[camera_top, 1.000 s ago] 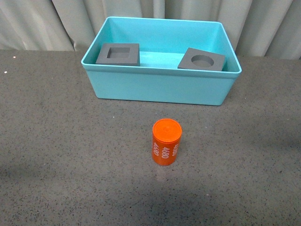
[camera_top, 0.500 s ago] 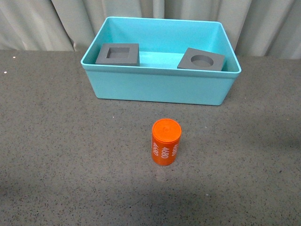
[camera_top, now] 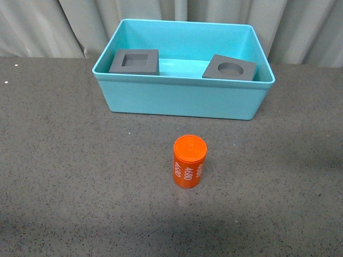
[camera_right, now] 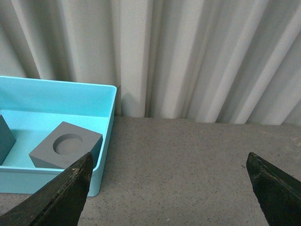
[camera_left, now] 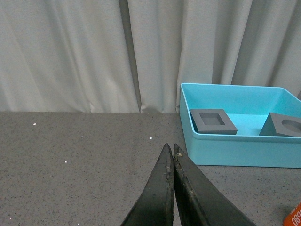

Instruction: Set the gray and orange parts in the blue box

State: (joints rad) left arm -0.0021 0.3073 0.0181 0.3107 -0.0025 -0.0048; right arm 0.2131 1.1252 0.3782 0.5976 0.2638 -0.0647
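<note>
The blue box (camera_top: 182,99) stands at the back of the table. Inside it lie two gray cubes: the one with a square recess (camera_top: 135,61) at its left, the one with a round recess (camera_top: 230,68) at its right. An orange cylinder (camera_top: 189,161) printed "4680" stands upright on the table in front of the box. No arm shows in the front view. My left gripper (camera_left: 170,149) is shut and empty, left of the box (camera_left: 235,150). My right gripper (camera_right: 169,162) is open and empty, right of the box (camera_right: 106,141).
Pale pleated curtains (camera_top: 48,27) hang behind the dark speckled table (camera_top: 69,176). An edge of the orange cylinder (camera_left: 295,216) shows at the corner of the left wrist view.
</note>
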